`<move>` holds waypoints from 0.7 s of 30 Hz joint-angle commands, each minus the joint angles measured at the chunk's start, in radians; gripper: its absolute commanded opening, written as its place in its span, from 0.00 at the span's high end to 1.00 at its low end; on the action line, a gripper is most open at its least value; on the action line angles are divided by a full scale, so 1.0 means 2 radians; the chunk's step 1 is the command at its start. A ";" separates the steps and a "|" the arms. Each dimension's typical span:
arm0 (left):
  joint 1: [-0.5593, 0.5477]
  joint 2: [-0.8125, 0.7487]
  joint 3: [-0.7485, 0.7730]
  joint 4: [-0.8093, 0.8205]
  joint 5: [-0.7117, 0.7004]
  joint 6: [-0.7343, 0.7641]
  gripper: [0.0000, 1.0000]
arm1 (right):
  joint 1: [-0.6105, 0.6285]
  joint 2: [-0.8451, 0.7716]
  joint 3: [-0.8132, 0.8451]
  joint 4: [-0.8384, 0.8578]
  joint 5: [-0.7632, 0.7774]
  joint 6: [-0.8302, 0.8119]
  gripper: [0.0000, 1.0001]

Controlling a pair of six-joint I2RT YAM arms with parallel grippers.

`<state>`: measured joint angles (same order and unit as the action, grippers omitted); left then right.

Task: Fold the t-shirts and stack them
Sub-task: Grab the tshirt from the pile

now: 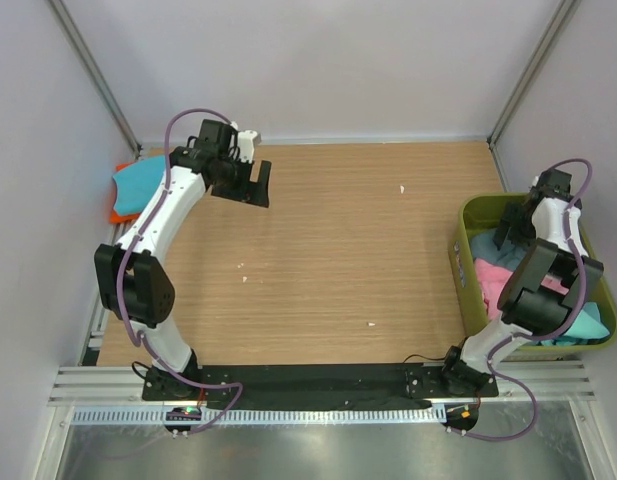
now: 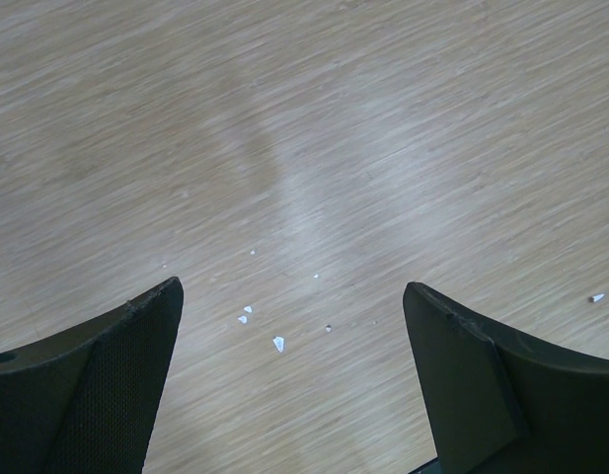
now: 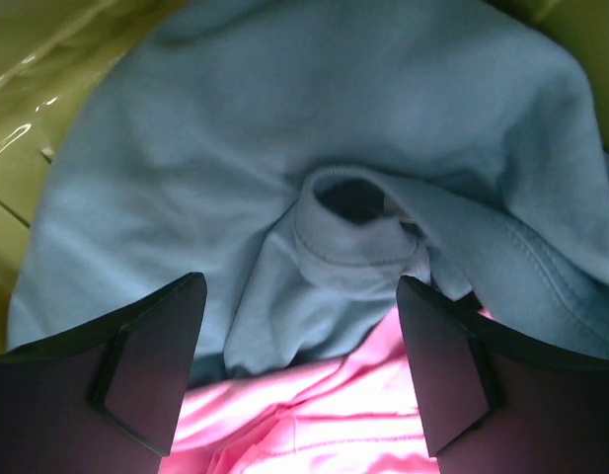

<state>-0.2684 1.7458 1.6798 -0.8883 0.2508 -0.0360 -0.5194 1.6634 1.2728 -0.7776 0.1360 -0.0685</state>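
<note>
A slate blue-grey t-shirt (image 3: pixel 284 128) lies crumpled in the olive-green basket (image 1: pixel 470 210), its collar opening facing up, with a pink t-shirt (image 3: pixel 324 425) next to it. My right gripper (image 3: pixel 302 288) is open just above both, its jaws either side of the blue-grey collar. From above, my right gripper (image 1: pixel 513 228) is inside the basket over the blue-grey shirt (image 1: pixel 488 248) and the pink shirt (image 1: pixel 496 282), with a turquoise one (image 1: pixel 590 325) at the basket's front. A folded turquoise shirt (image 1: pixel 138 183) lies on an orange one (image 1: pixel 119 213) at the table's far left. My left gripper (image 1: pixel 250 187) is open and empty over bare wood (image 2: pixel 292 288).
The wooden table (image 1: pixel 348 260) has small white specks (image 2: pixel 278 343) on it. Grey walls with metal posts close in the back and sides. The basket stands at the table's right edge. The arm bases sit on a black rail (image 1: pixel 318 380) at the front.
</note>
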 commanded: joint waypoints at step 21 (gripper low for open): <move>-0.001 -0.012 0.001 0.014 -0.008 0.007 0.07 | 0.035 -0.146 0.186 -0.020 -0.123 -0.016 0.99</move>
<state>-0.2684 1.7458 1.6447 -0.8852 0.2348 -0.0219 -0.5018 1.5017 1.4975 -0.8494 -0.0319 -0.0818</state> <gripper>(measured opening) 0.933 0.025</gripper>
